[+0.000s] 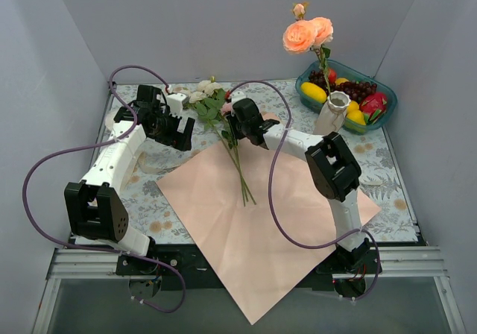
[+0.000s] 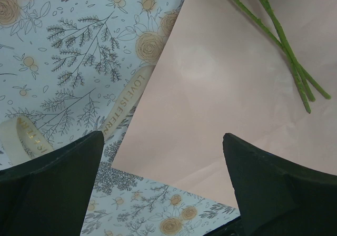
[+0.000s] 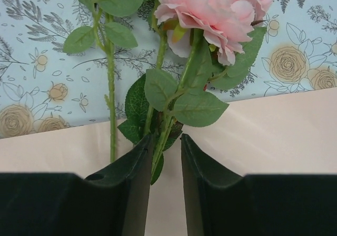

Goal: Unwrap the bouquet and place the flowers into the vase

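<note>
Stem of long pink artificial rose (image 3: 210, 9) sits between right pincer (image 3: 166, 138) jaws, narrowly apart, not pinching yet. Stems run far-left to near-centre across flat pink paper sheet (image 1: 261, 215). Left pincer (image 2: 163, 136) wide apart, empty. Destination: speckled whitish vase (image 1: 333, 114), far-right corner of tabletop (image 1: 387, 170).

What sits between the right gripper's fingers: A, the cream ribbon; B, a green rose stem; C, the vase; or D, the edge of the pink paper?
B: the right wrist view shows a green stem below the pink rose running into the narrow gap of the right gripper.
</note>
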